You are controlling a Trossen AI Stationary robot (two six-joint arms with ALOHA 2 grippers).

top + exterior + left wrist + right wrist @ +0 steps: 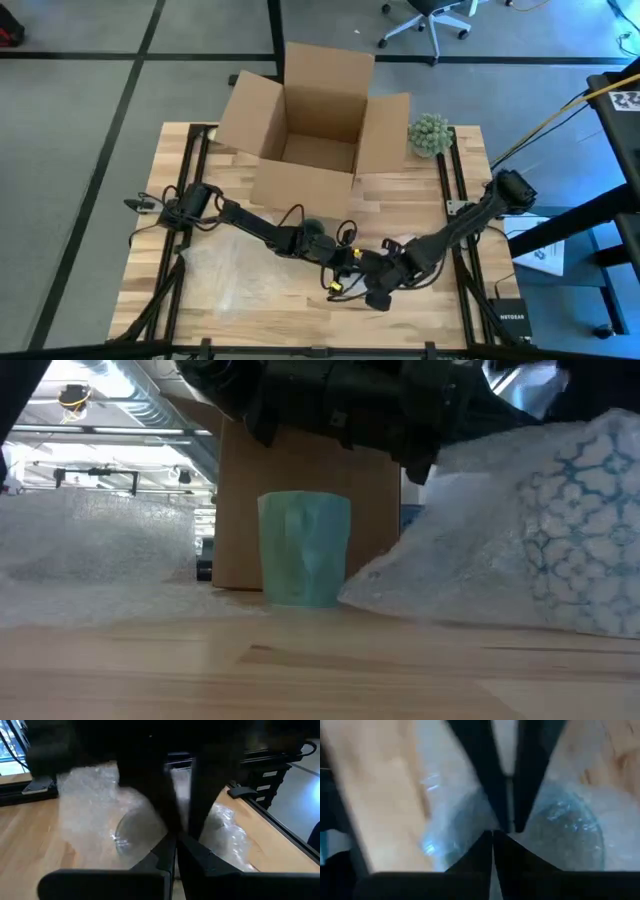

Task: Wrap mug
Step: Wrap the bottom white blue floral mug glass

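Note:
A white mug with a blue pattern (585,530) lies inside a sheet of clear bubble wrap (470,560) near the table's front middle. Its round mouth shows through the wrap in the right wrist view (565,830) and the left wrist view (131,832). My left gripper (345,262) and my right gripper (362,278) meet tip to tip above it, both shut on the wrap. In the high view the arms hide the mug. More of the bubble wrap (220,270) lies spread on the table's front left. My left gripper pinches a raised part of the bubble wrap (170,827) between its two fingers, slanting down from the table's left. One layer or several, I cannot tell. The wrap slopes down from the hold over the mug to the table. My right gripper pinches the bubble wrap (500,827) between its two fingers right beside the left gripper's fingertips (507,815), slanting down from the table's right. The wrap lies over the mug's mouth below the fingers, and its lower part (400,595) rests on the table.
An open cardboard box (315,125) stands at the table's back middle. A teal cup (305,550) stands upright in front of it. A green ball-shaped plant (430,135) sits at the back right. Bare wood shows along the front edge (290,320).

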